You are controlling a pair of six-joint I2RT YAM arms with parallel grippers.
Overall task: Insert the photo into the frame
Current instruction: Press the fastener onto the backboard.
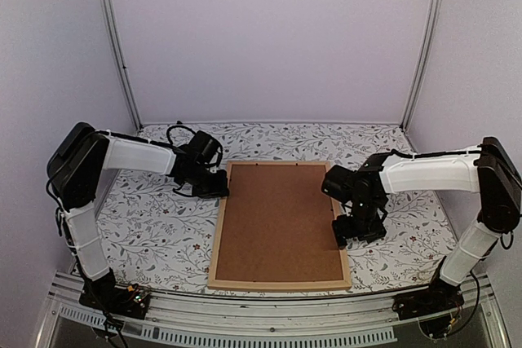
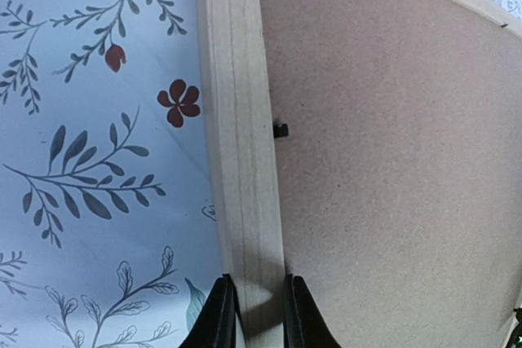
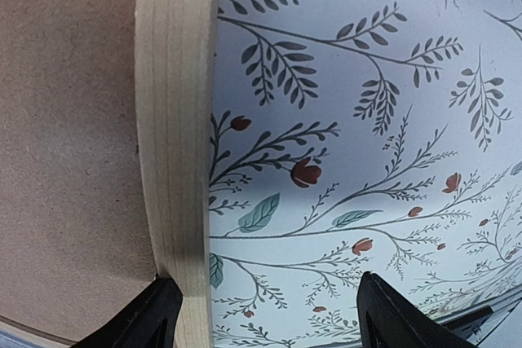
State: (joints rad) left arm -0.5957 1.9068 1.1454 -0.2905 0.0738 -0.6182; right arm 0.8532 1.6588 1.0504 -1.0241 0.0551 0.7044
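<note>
Near edge, bottom of the top view: a grey metal rail (image 1: 269,315) carrying both arm bases.

Surface: table under a pale cloth (image 1: 155,234) printed with grey-green sprigs, small red flowers and teal leaves. It runs back to the walls.

Centre of the top view: the frame (image 1: 277,285), light wood, lies flat with its long sides running near to far. Its near bar sits close to the rail. A plain brown backing board (image 1: 277,226) fills the opening. In the left wrist view small black tabs (image 2: 280,129) show at the inner edge of the bars.

Right of centre: right gripper (image 3: 269,315) low over the frame's right bar with jaws spread wide. One finger is on the board side and the other over the cloth. Whether the inner finger touches the wood, I cannot tell; shadow hides the contact.

Upper left of the frame: left gripper (image 2: 259,315) pinches the left bar near the far corner. Its fingers press against both faces of the wood.

Far: plain pale lilac walls (image 1: 269,38) on three sides. Two slim aluminium posts (image 1: 114,38) stand at the back corners.
</note>
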